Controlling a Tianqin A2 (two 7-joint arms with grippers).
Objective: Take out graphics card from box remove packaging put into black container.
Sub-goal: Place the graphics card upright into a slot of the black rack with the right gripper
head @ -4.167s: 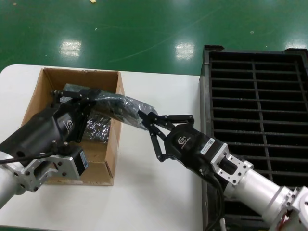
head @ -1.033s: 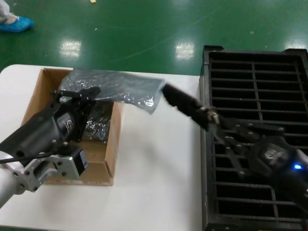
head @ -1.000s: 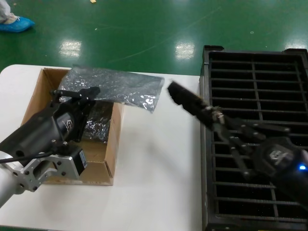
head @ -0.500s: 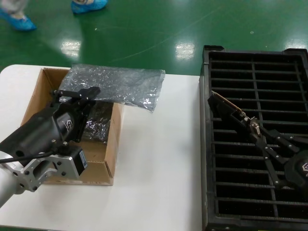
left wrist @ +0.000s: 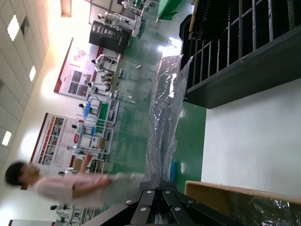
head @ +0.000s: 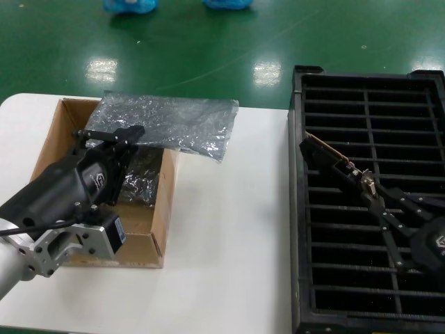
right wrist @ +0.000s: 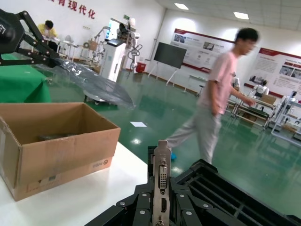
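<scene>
Right gripper (head: 370, 195) over the black crate (head: 417, 97), jaws pinching the bracket end of the graphics card (head: 332, 158), card tilted above the slots. Left gripper (head: 115, 133) over the cardboard box (head: 161, 223), jaws clamped on the emptied plastic bag (head: 170, 125), which sticks out past the box's far corner above the white table (head: 229, 264)

- Bare white bench (head: 229, 243) lies open between the cardboard box (head: 165, 209) and the black container (head: 368, 125), wide enough for a hand to pass.
- The left hand (head: 104, 139) pinches the empty packaging (head: 170, 125) flat over the box's far half, roofing that part of its opening.
- The right hand (head: 372, 198) grips the graphics card (head: 330, 156) at a slant above the container's middle-to-far slots; the farthest rows stay unobstructed.
</scene>
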